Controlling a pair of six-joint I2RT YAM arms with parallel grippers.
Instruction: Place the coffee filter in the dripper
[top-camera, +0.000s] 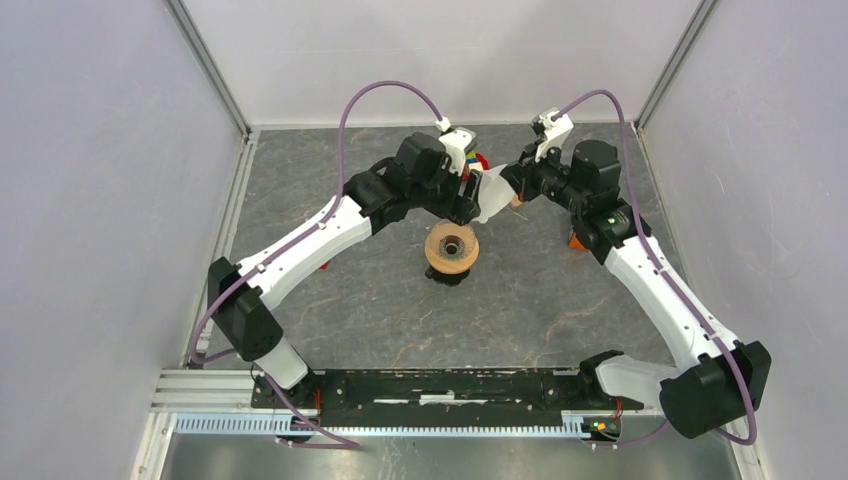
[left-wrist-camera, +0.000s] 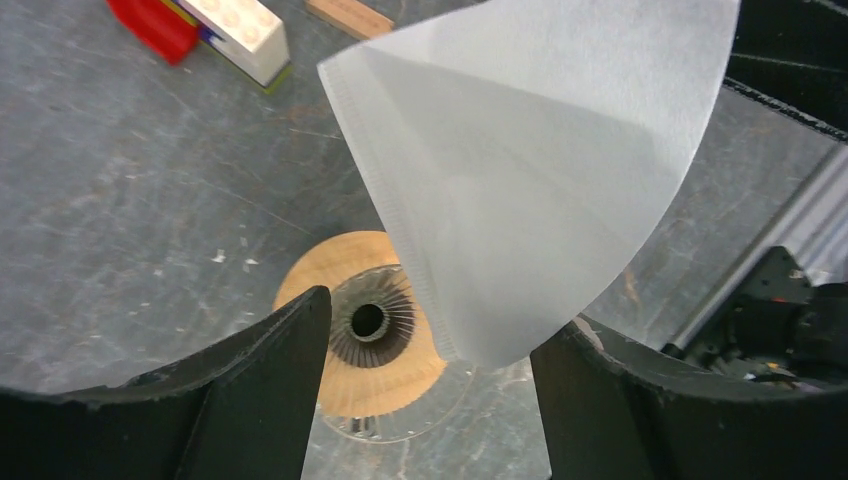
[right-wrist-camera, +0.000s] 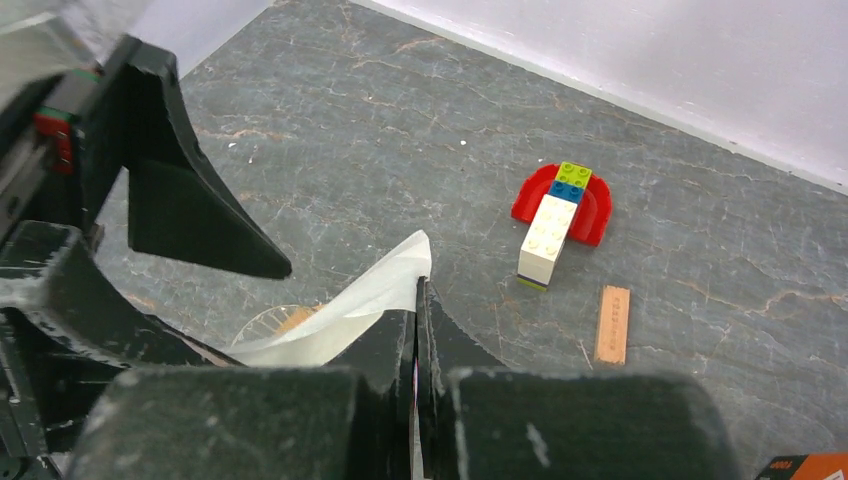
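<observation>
The coffee filter (left-wrist-camera: 540, 160), a thin white paper cone, hangs point down in the air. My right gripper (right-wrist-camera: 418, 292) is shut on its edge (right-wrist-camera: 350, 305). In the top view the filter (top-camera: 492, 195) sits between both grippers, just behind and right of the dripper (top-camera: 452, 247). The dripper (left-wrist-camera: 372, 325) shows its tan ring and ribbed funnel below the filter's tip, which hangs over the ring's right edge. My left gripper (left-wrist-camera: 430, 375) is open and empty, one finger on each side of the filter's tip, above the dripper. Part of the dripper's clear rim (right-wrist-camera: 272, 318) shows under the filter.
A red, white, blue and green toy block pile (right-wrist-camera: 556, 210) and a small tan wooden block (right-wrist-camera: 612, 323) lie on the grey table behind the dripper. They also show in the left wrist view (left-wrist-camera: 235, 28). An orange object (top-camera: 576, 240) lies under my right arm.
</observation>
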